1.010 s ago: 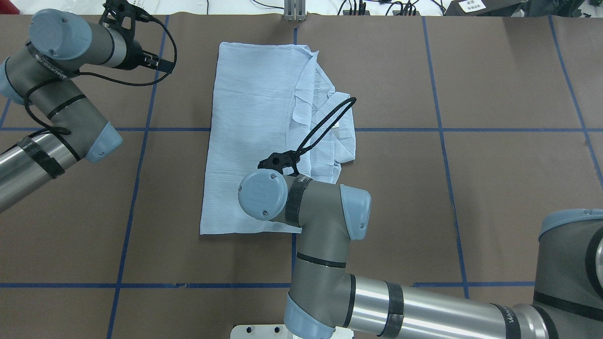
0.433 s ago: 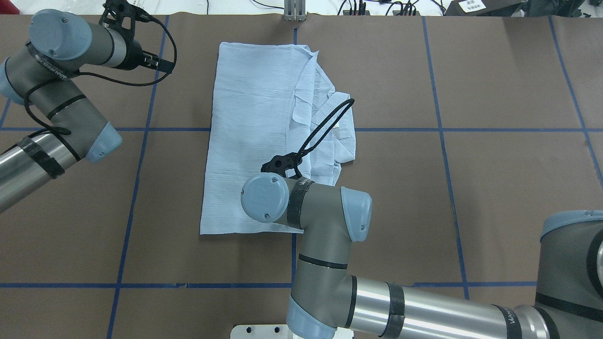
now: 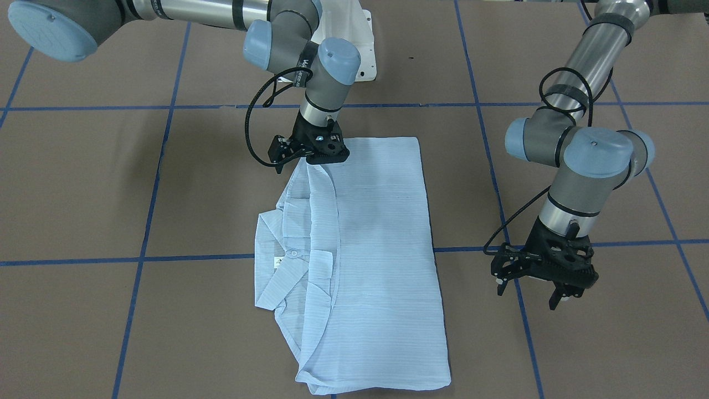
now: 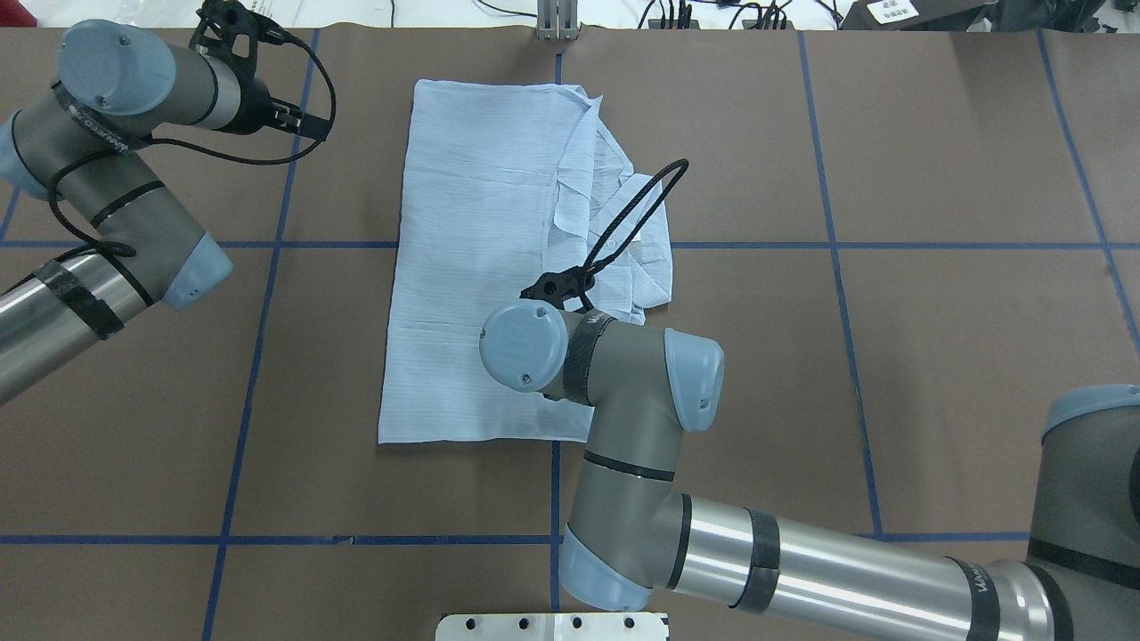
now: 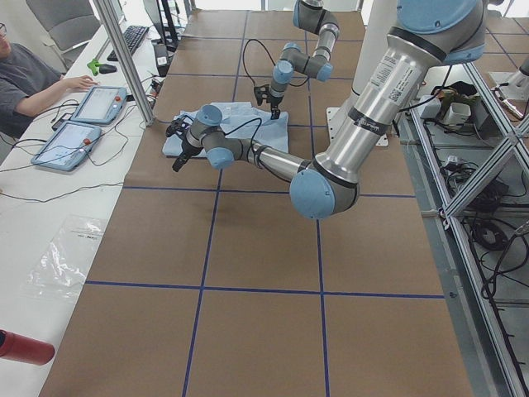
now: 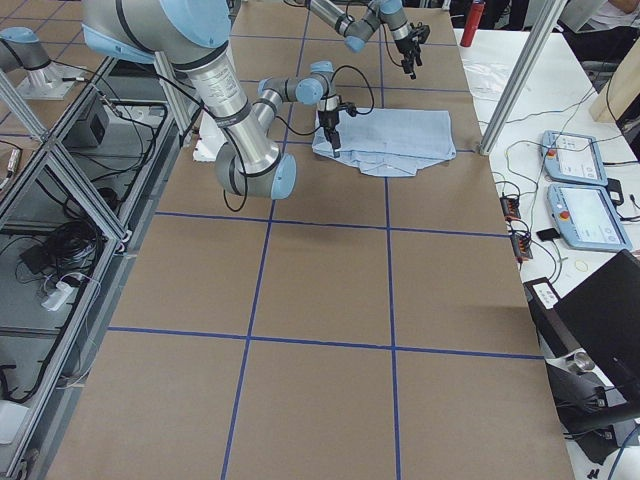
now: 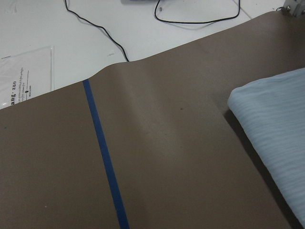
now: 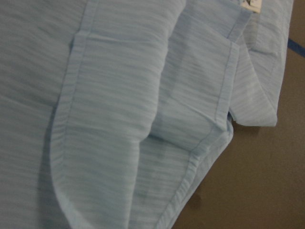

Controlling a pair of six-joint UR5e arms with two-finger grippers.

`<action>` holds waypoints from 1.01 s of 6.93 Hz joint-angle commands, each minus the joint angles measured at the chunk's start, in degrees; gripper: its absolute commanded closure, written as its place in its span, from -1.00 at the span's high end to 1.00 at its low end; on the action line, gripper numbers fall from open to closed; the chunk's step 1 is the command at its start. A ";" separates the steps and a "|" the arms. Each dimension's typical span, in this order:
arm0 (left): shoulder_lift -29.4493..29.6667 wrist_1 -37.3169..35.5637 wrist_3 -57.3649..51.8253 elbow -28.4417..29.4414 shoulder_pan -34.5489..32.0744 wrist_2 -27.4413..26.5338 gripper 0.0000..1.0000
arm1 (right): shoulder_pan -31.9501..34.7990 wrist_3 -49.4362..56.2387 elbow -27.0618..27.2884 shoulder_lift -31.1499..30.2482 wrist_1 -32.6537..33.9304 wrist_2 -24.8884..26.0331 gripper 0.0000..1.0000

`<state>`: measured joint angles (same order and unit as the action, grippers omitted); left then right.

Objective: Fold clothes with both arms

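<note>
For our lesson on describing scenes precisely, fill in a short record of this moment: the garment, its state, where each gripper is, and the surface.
garment: pale-blue striped button-up shirt
state: lying flat, folded into a long rectangle, with the collar and neck label showing along one long side
right gripper: down at the shirt's robot-side end; open, not gripping the cloth
left gripper: over bare table, apart from the shirt
surface: brown table marked with a blue tape grid

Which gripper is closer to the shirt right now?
Right. The right gripper is down at the shirt, on its edge nearest the robot, at or just above the cloth. The left gripper hangs over bare table beside its long side, clear of it.
</note>
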<state>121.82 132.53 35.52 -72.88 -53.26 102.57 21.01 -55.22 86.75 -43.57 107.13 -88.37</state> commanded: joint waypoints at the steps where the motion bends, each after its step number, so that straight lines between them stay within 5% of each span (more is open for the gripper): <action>1: 0.00 0.01 -0.01 0.02 0.09 0.00 1.00 | 1.05 0.47 8.21 -8.75 0.80 -0.05 1.00; 3: 0.00 0.01 -0.01 0.02 0.09 0.00 1.00 | 1.31 0.55 18.68 -15.82 5.43 -0.14 1.00; 4: 0.00 0.01 0.08 0.02 0.09 0.00 1.00 | 1.40 0.47 19.51 -15.76 5.63 -0.14 1.00; 7: -1.22 -0.34 7.57 -3.56 0.52 0.18 1.00 | 4.12 -5.47 25.47 -15.49 -3.53 -2.76 1.00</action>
<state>121.50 132.42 37.87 -74.25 -53.01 102.71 24.19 -56.97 109.55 -58.68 108.87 -89.54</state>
